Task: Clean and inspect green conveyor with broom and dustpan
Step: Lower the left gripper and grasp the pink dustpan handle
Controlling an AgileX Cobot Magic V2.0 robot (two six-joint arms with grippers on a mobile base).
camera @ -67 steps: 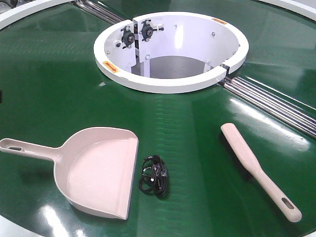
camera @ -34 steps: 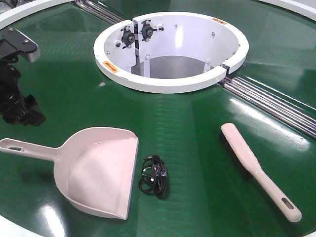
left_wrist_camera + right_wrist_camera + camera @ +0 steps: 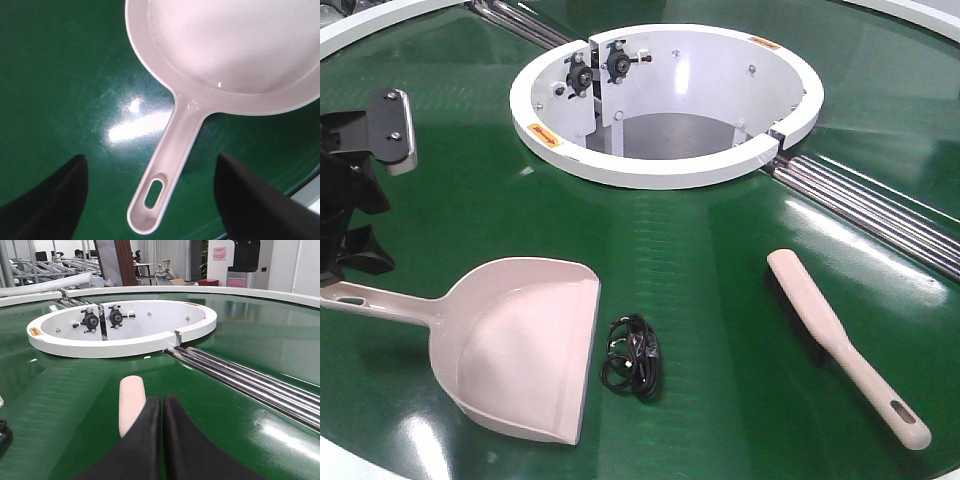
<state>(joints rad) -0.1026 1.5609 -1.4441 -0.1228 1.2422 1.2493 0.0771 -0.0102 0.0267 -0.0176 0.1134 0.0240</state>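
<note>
Left hand (image 3: 151, 157) spread, straddling dustpan (image 3: 235, 50) handle end from above

The glossy green conveyor (image 3: 700, 230) is carrying three loose things on its near half. A round white-walled opening (image 3: 720, 75) is sitting in its far middle, and steel rollers (image 3: 880, 215) are running in a seam from the opening's right side toward the right edge. The dustpan (image 3: 520, 350) is lying flat at the near left, handle pointing left and lip facing right, with a small coiled black cable (image 3: 632, 357) resting just beside that lip, while the broom (image 3: 840, 340) is lying well apart at the near right, bristles down, its handle pointing toward the near right edge.
</note>
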